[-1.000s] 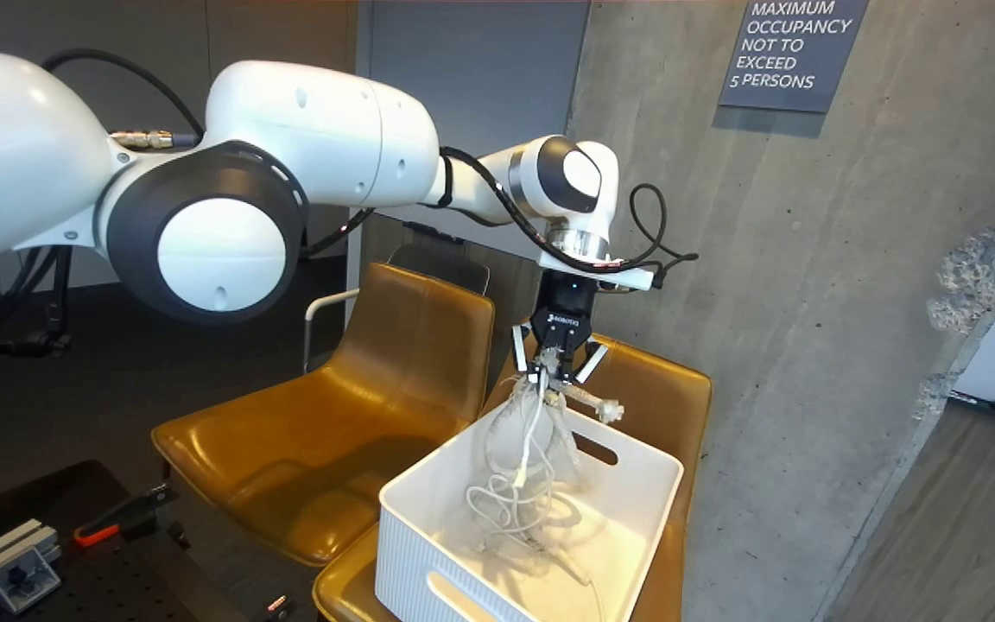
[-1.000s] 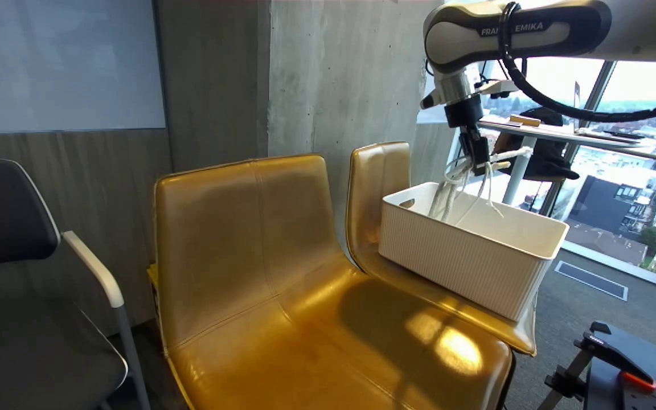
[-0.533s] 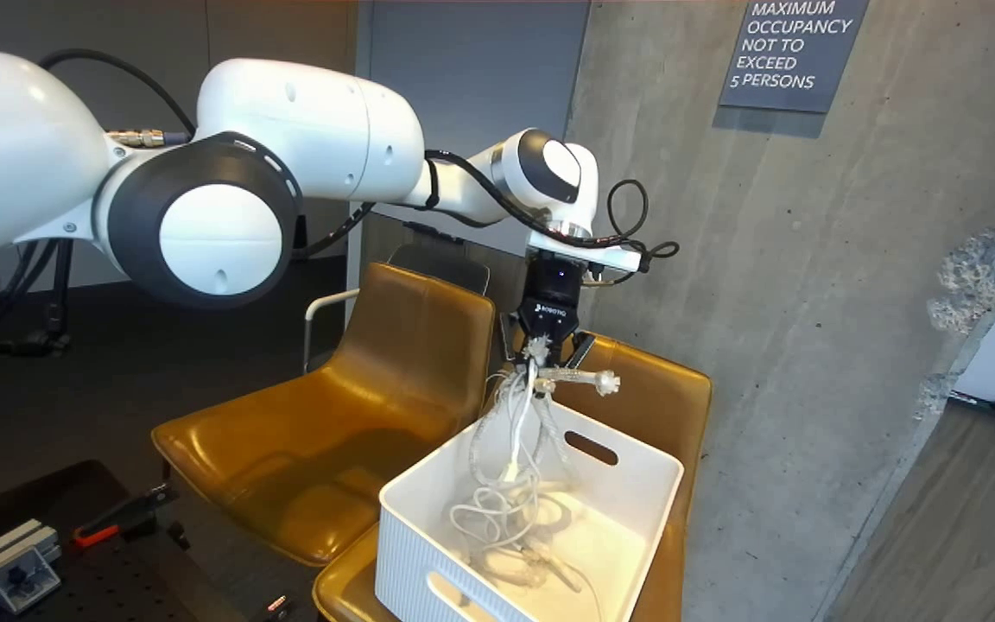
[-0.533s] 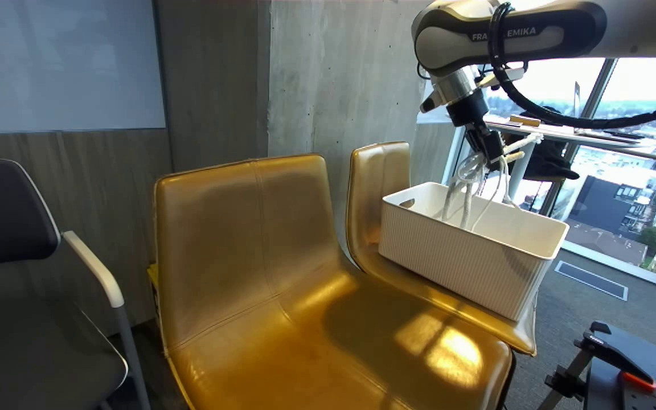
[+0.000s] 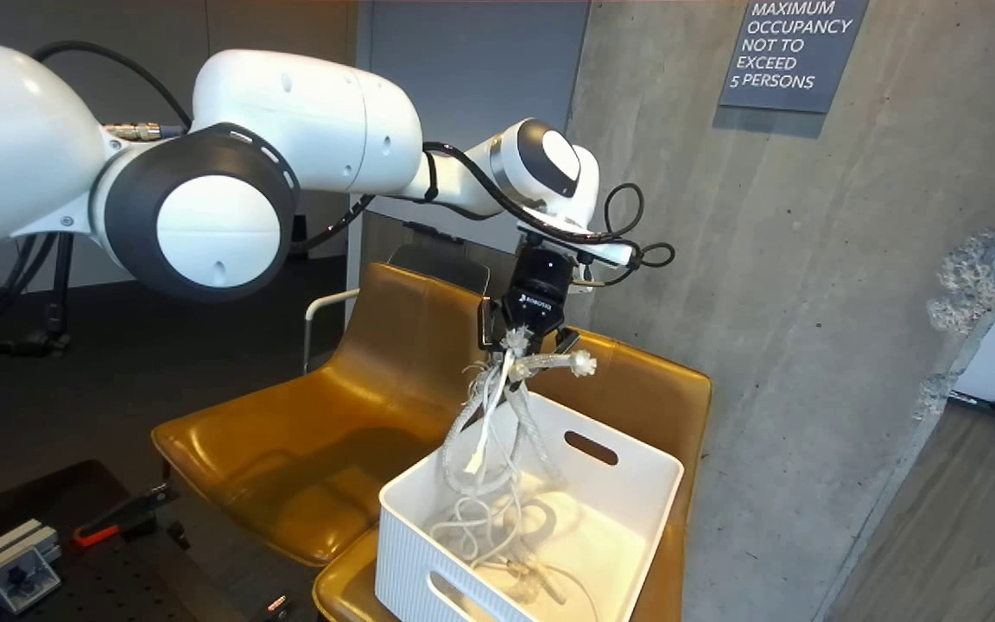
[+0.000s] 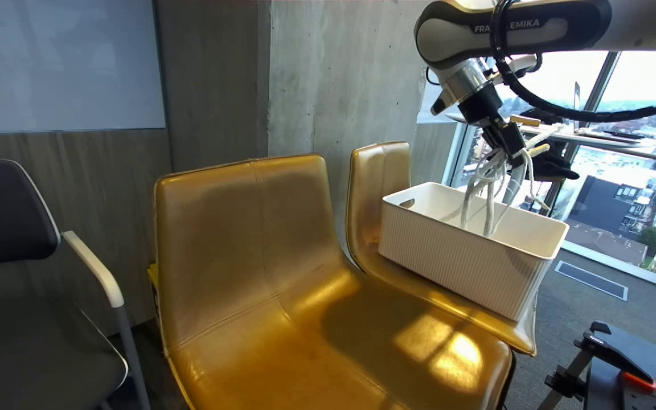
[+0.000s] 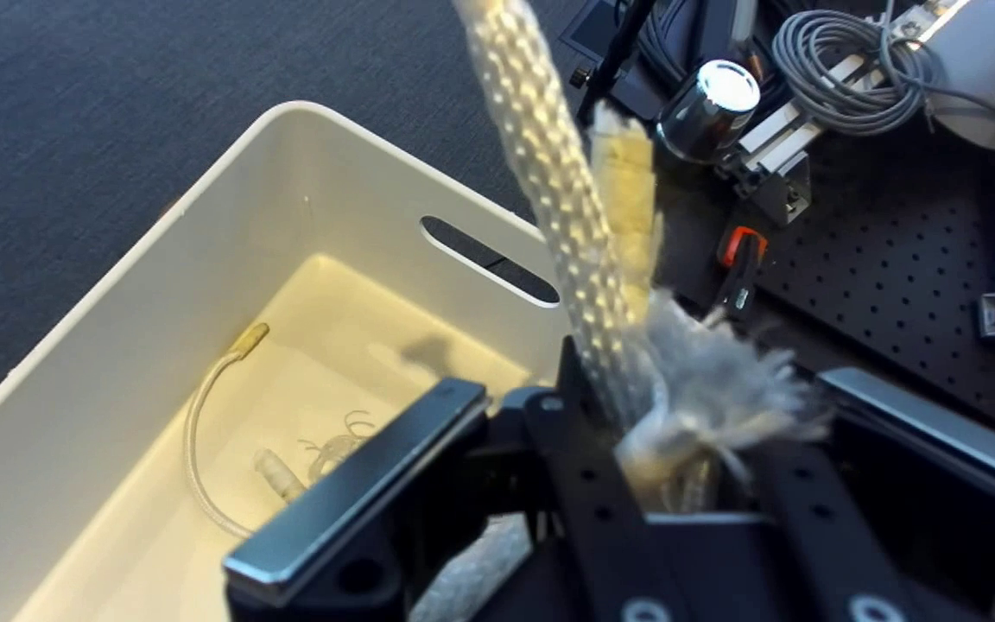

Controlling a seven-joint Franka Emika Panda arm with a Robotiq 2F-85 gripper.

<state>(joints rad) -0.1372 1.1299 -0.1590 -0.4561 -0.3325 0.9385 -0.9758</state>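
The white rope bundle is suspended near the centre of an exterior view, its lower strands being hung inside the white bin. The 2 fingers of the gripper are closed narrowly on the upper part of the bundle. In the wrist view, 1 braided rope end is projected toward the top, and 1 frayed end is seen right of centre.

CAUTION: Partial loss of the load is judged possible, since the bundle is pinched at 1 place only and its loose loops are left unsupported. Snagging on the rim or in the handle slot could be caused by trailing strands; the bin might then be dragged or tipped on the tan chair by which it is supported. Whether the thin cord at the lower left of the wrist view is part of the held bundle cannot be told.

POSE: The robot arm is extended, nearly level, from the upper right of an exterior view, with the wrist bent downward. Below the silver collar, the gripper is tilted, its fingertips being directed toward the lower right of that frame.
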